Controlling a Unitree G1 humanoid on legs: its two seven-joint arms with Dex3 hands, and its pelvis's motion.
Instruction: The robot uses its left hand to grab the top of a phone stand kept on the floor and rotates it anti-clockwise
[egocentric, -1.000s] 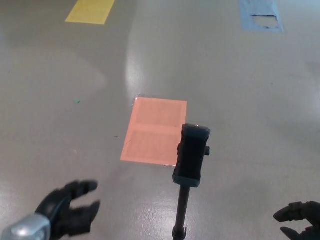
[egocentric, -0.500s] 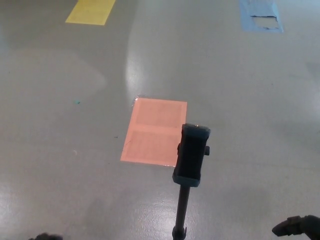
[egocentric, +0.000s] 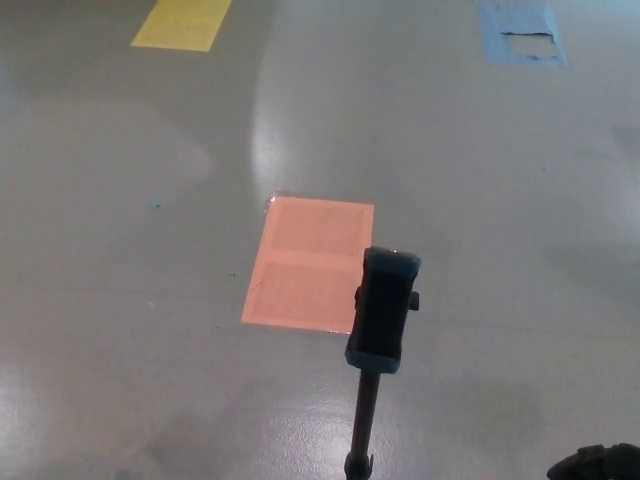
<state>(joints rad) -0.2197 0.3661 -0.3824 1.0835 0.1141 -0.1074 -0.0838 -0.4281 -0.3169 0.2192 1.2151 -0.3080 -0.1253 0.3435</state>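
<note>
1. Head view shows the phone stand (egocentric: 384, 320) upright on the floor (egocentric: 120, 250), its clamp head overlapping the orange patch (egocentric: 305, 262).
2. Left hand is out of sight; the right hand (egocentric: 600, 464) barely shows, its finger spread impossible to judge.
3. Risk: a blind reach could knock the slim pole over.

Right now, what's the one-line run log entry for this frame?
left hand: not in view | right hand: only edge visible, bottom right | phone stand: upright, untouched | orange patch: beyond stand
</note>
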